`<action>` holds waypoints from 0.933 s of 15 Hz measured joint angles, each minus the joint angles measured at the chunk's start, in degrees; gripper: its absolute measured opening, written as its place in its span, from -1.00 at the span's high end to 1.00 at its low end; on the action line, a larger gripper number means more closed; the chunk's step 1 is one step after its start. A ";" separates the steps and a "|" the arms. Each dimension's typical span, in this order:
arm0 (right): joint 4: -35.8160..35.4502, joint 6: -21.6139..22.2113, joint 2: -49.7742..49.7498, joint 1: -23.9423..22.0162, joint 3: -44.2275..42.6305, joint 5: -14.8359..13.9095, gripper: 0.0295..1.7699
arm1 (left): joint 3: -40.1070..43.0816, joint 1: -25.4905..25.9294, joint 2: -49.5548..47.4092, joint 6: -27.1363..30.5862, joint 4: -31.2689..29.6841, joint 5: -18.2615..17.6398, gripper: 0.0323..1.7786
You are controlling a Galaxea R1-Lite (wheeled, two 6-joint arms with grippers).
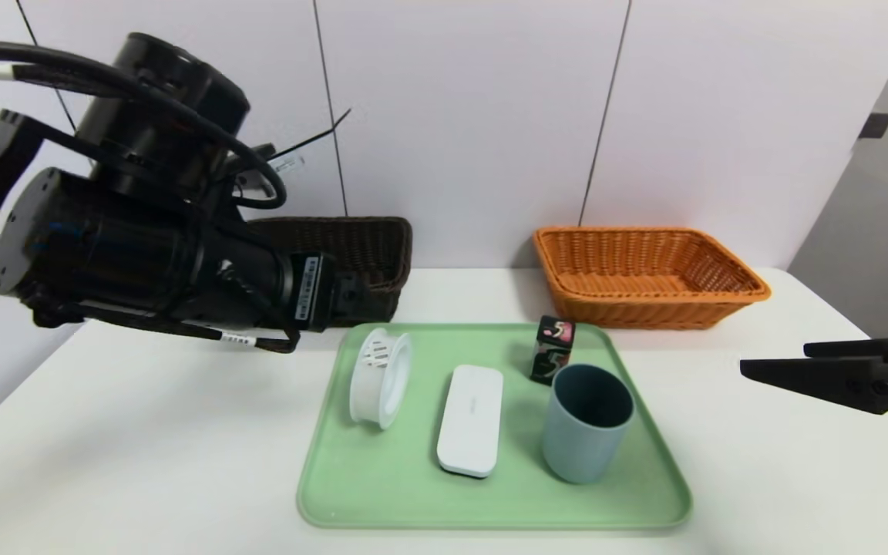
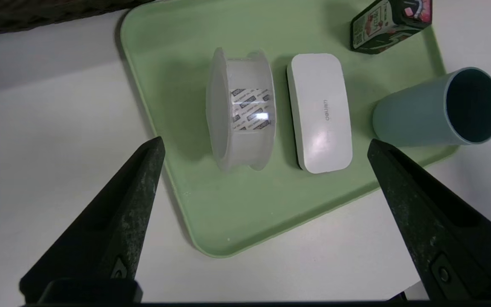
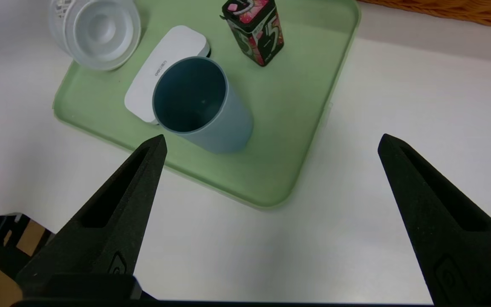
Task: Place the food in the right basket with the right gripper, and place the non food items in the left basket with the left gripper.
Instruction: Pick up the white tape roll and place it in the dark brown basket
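Observation:
A green tray (image 1: 382, 493) holds a clear tape spool (image 1: 380, 378) on its edge, a flat white case (image 1: 471, 420), an upright blue-grey cup (image 1: 586, 424) and a small black-and-pink gum box (image 1: 553, 349). The dark brown left basket (image 1: 367, 247) and the orange right basket (image 1: 644, 270) stand by the wall; the orange one looks empty. My left gripper (image 2: 264, 140) hangs open above the tray's near left corner, over the spool (image 2: 241, 111) and case (image 2: 320, 111). My right gripper (image 1: 775, 361) is open over the bare table right of the tray, the cup (image 3: 203, 106) ahead of it.
The white table ends at a wall just behind the baskets. My left arm's bulky body (image 1: 143, 247) hides much of the brown basket in the head view. Bare table lies on both sides of the tray (image 3: 296, 106) and in front of it.

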 joint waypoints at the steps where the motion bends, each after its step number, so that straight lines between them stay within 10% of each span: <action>1: -0.09 0.28 0.33 -0.05 0.10 0.00 -0.93 | -2.43 -0.66 1.55 -2.40 1.87 0.37 -0.90; 14: -2.21 0.61 2.04 -0.24 2.12 -0.06 -0.93 | -14.62 -3.73 17.58 -16.15 12.09 6.01 -0.90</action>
